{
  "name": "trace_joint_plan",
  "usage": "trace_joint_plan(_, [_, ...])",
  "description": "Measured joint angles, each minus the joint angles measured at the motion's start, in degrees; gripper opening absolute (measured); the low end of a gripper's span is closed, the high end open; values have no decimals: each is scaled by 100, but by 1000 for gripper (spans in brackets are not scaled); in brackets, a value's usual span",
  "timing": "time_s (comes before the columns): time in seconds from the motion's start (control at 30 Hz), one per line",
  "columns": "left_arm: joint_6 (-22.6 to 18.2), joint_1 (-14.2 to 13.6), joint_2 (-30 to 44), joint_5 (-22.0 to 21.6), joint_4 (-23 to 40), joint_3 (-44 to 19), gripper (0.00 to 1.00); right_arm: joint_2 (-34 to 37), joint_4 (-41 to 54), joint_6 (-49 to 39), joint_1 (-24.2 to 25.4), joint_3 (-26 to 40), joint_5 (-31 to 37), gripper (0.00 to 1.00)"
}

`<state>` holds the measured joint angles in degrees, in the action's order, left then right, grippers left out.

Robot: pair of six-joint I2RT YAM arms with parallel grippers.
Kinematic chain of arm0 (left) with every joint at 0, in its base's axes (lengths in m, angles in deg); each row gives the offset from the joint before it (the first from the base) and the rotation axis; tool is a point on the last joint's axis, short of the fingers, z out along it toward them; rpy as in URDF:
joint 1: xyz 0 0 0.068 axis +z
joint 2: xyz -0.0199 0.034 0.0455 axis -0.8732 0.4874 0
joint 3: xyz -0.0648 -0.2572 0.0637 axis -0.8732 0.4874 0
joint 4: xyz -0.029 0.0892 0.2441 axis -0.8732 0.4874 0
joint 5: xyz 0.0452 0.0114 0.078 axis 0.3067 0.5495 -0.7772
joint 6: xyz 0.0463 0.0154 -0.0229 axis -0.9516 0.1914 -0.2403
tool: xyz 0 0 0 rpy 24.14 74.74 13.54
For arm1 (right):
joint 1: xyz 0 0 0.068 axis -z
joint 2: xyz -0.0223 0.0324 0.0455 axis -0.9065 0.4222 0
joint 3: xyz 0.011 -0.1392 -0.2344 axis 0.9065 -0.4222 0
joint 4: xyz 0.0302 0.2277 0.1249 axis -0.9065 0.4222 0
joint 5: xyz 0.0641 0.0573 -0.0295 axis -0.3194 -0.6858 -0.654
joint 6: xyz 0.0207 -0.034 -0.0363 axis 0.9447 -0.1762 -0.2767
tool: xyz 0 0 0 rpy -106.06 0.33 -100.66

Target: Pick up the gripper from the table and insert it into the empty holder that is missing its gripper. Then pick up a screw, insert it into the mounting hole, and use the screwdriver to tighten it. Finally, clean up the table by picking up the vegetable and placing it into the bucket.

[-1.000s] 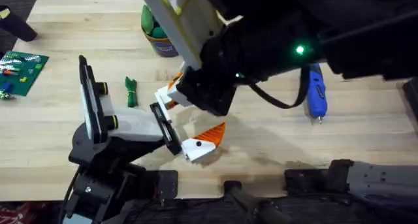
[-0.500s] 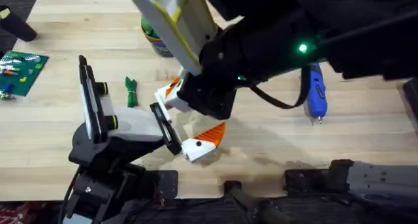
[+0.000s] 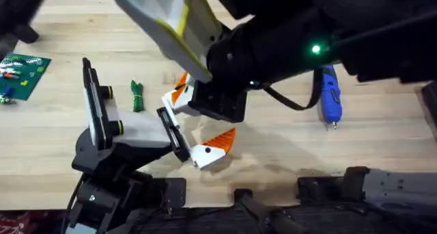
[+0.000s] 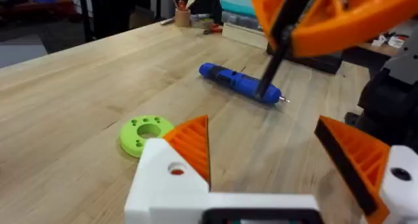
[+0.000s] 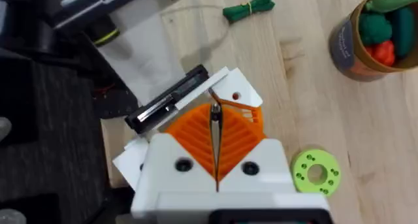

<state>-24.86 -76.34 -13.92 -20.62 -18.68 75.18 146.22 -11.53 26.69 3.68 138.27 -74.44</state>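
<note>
1. At the middle of the table, my right claw [image 5: 214,116] hangs over the stationary arm's tip. Its orange pads are pressed together with only a thin dark sliver between them, and I cannot tell what that sliver is.
2. The gripper [image 5: 230,87] lies just left of those closed tips, its white base up against the far end of the holder [image 5: 166,106]. I cannot tell whether my tips touch it.
3. The holder is a black flat bracket running toward the near edge. At its near end sits the matching orange finger [image 3: 218,142].
4. My left claw [image 4: 261,129] is spread wide with nothing between its fingers. It faces across bare wood toward the screwdriver [image 4: 238,83].
5. The screwdriver lies flat on the right side of the table, well apart from the gripper and the holder.
6. A green disc [image 5: 315,172] rests on the wood near my right claw, on its far side.
7. The vegetable [image 5: 250,5] lies on the wood left of the holder, apart from it.
8. The bucket [image 5: 343,44] stands upright toward the far edge, beyond the gripper, with green and red toys inside.
</note>
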Motion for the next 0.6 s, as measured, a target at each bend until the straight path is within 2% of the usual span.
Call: trace_joint_plan(0.6, [0,0,2,-2,1,0,983,0,-256,14,155,0,0,7])
